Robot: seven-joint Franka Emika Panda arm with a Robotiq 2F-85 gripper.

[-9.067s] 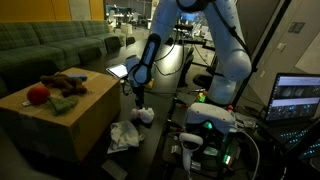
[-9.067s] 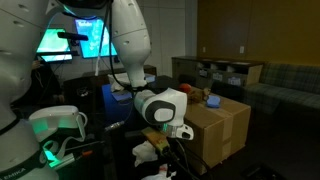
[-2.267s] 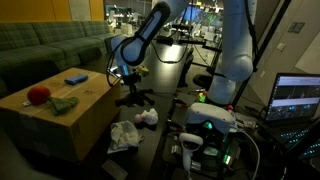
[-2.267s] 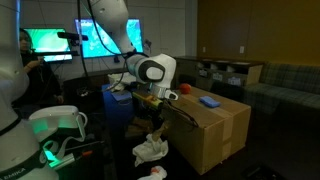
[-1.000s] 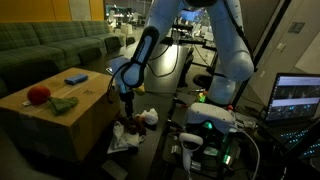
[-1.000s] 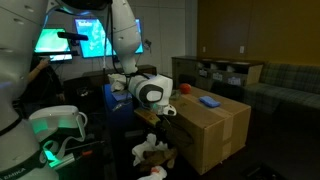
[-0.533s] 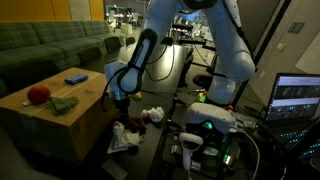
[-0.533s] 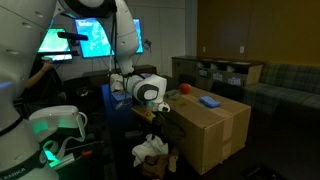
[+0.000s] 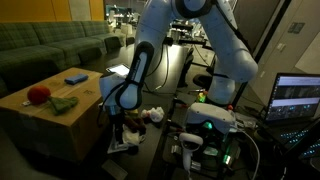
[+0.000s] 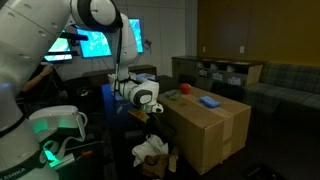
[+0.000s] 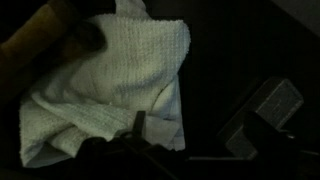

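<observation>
Towel (image 9: 124, 143), white and crumpled, lies on the dark table at the foot of the cardboard box (image 9: 70, 125), just right of it in an exterior view. On the box sit, from the left, a red ball (image 9: 38, 94), a green cloth (image 9: 63, 102) and a blue thing (image 9: 75, 77). The claw (image 9: 118, 127) has moved sideways within the last seconds and hangs close over the towel; it is released. A brown thing (image 11: 45, 40) lies at the towel's edge: the work has moved to the table.
</observation>
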